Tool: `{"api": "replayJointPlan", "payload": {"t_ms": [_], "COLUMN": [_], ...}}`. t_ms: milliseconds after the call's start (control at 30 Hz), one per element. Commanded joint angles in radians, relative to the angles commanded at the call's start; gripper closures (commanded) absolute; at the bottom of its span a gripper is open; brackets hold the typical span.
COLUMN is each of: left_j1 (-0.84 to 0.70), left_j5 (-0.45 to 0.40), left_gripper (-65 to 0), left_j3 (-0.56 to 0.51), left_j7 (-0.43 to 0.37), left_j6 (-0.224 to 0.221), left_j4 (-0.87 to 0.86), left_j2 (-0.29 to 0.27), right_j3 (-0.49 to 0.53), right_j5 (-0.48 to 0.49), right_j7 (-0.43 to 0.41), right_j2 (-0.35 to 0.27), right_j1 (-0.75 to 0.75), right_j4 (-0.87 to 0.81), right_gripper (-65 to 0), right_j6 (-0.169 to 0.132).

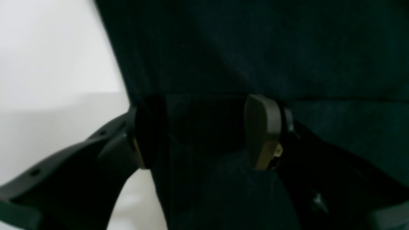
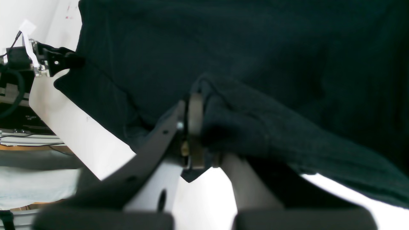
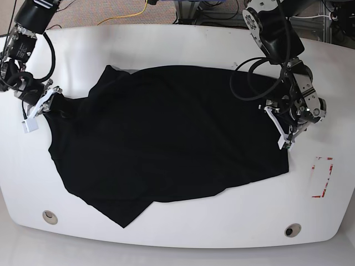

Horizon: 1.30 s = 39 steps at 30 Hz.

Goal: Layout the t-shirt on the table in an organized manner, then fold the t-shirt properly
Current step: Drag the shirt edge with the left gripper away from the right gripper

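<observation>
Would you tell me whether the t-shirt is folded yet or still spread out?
Spread out, not neatly folded: the t-shirt covers much of the table, with one lower corner doubled under and only the right gripper gripping its side edge, the left one open over it.

Beyond the far edge of my counter (image 3: 183, 33) the floor is a speckled brown carpet (image 3: 94, 12), lit evenly and brightly from above. A yellow cable (image 3: 128, 18) trails across it at far centre, with dark cables (image 3: 66, 5) further left. At far right stand grey metal frame legs (image 3: 327, 22). My right wrist view shows a black box (image 2: 19, 116) on a wooden shelf (image 2: 28, 147).
</observation>
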<state>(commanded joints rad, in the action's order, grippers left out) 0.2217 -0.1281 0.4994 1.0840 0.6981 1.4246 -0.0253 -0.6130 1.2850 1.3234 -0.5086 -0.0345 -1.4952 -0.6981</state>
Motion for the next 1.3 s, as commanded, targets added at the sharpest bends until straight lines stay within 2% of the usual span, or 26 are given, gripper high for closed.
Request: {"api": "replayJointPlan", "payload": {"t_ms": [400, 433, 633, 733, 1000, 1300], "left_j1": [-0.044, -0.044, -0.058, -0.058, -0.060, -0.077], "left_j5": [0.002, 0.002, 0.000, -0.002, -0.002, -0.002], "left_gripper": [-37.4, -35.0, -8.9, -2.9, -1.7, -1.5], "left_j3": [0.003, 0.003, 0.000, 0.000, 0.002, -0.002], "left_j7": [0.000, 0.000, 0.000, 0.000, 0.017, 0.066], "left_j6": [0.000, 0.000, 0.000, 0.000, 0.000, 0.000], "left_j4": [0.023, 0.038, 0.078, 0.084, 0.095, 0.227], "left_j2": [0.003, 0.003, 0.000, 0.000, 0.005, 0.005], "right_j3": [0.000, 0.000, 0.000, 0.002, 0.002, 0.002], "right_j5": [0.000, 0.000, 0.000, 0.000, 0.006, 0.006], "right_j7": [0.000, 0.000, 0.000, 0.000, 0.000, 0.000], "right_j2": [0.000, 0.000, 0.000, 0.000, -0.005, -0.005], "right_j1": [-0.002, -0.002, -0.002, -0.002, -0.002, -0.002], "right_j4": [0.000, 0.000, 0.000, 0.005, 0.080, 0.080], "right_gripper": [0.0, 0.0, 0.0, 0.0, 0.0, 0.0], "right_j6": [0.000, 0.000, 0.000, 0.000, 0.000, 0.000]}}
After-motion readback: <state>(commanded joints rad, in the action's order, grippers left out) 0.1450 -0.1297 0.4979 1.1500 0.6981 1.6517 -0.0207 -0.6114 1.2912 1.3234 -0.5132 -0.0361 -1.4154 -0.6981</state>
